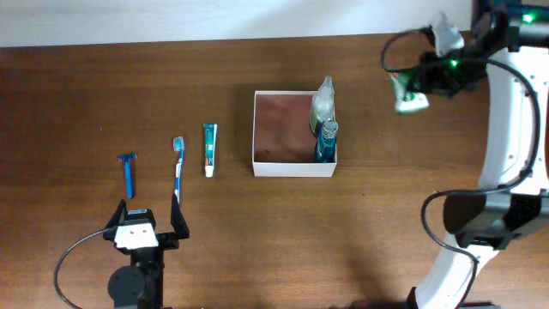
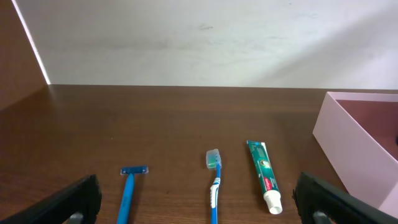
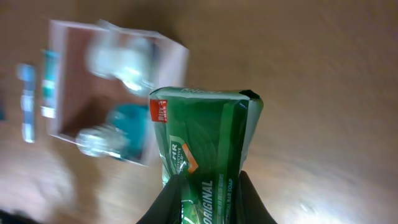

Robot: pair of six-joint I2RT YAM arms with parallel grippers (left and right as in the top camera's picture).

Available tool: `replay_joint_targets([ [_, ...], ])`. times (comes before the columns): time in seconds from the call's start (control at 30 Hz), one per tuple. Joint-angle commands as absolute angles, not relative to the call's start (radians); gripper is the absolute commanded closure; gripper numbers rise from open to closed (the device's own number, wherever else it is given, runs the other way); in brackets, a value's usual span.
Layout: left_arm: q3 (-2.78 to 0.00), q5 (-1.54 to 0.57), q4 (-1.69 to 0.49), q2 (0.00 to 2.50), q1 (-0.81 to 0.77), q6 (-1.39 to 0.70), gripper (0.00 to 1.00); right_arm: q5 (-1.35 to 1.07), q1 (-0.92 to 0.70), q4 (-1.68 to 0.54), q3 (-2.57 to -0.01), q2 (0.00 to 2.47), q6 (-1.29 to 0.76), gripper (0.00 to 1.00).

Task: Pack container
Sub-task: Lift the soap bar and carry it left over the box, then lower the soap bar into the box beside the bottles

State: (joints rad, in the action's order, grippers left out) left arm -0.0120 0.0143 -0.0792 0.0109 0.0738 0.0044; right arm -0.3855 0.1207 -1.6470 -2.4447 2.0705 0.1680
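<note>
Overhead, your right fingers (image 3: 163, 205) pinch a green soap packet (image 1: 410, 96) above bare surface (image 1: 386, 163) beyond the right wall of the container (image 1: 279, 129), which sits mid-surface with two bottles (image 1: 324, 105) along that wall, while your left fingers (image 2: 71, 200) stand spread near the front edge.

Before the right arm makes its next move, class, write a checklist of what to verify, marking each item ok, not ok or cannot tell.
1. Grip: ok, the right gripper pinches the soap packet at one end.
2. Packet above the container: not ok, it hangs off to the container's right.
3. Free room inside: ok, the clear bottle and the blue bottle keep to the right wall.
4. Other arm out of the way: ok, the left gripper is open near the razor and toothbrush.
5. Packet held firmly enough: cannot tell.
</note>
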Motion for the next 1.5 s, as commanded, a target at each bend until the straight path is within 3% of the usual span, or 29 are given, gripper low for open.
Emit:
replay_joint_targets([
  [0.0,-0.009,0.003,-0.083,0.005,0.070,0.016,0.01,-0.489,0.065,-1.647,-2.563,2.065,0.060,0.87],
  [0.27,-0.009,0.003,-0.083,0.005,0.070,0.016,0.01,-0.531,-0.093,-1.615,-2.687,2.065,-0.126,0.86],
  [0.5,-0.009,0.003,-0.083,0.005,0.070,0.016,0.01,-0.189,-0.305,-1.539,-2.663,2.072,-0.356,0.85],
  [0.67,-0.009,0.003,-0.083,0.005,0.070,0.016,0.01,-0.119,-0.392,-1.465,-2.660,2.113,-0.403,0.85],
  [1.47,-0.009,0.003,-0.083,0.005,0.070,0.016,0.01,-0.145,-0.424,-1.438,-2.657,2.467,-0.428,0.81],
])
